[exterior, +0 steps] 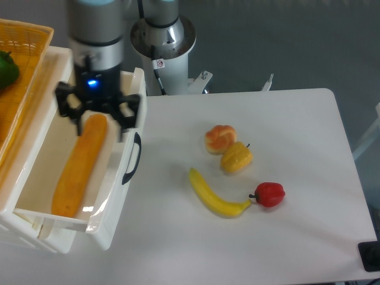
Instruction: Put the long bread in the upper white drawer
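One loaf, the long bread [80, 166], lies lengthwise on the floor of the upper white drawer [35, 221], its far end toward the back and its near end close to the front corner. It runs along the drawer's long axis, which is likely the only way a loaf this long sits flat inside the walls. The drawer is pulled out over the left edge of the desk [285, 249], front panel and dark handle facing the fruit, so its inside is reachable from above.

The hand [98, 116] hangs over the back half of the drawer, above the far end of the bread, with its fingers spread wide and nothing between them. Whether a fingertip touches the loaf cannot be told from this view, but the bread looks to be resting on the drawer floor by its own weight. By this reading the placing is done, and what remains is only to lift clear without catching the drawer wall.

Out on the desk a banana [215, 196], a red pepper [271, 193], a yellow pepper [236, 157] and a round bun [219, 138] sit grouped together, well apart from the drawer. A wicker basket [24, 71] with something green in it stands behind the drawer at far left.
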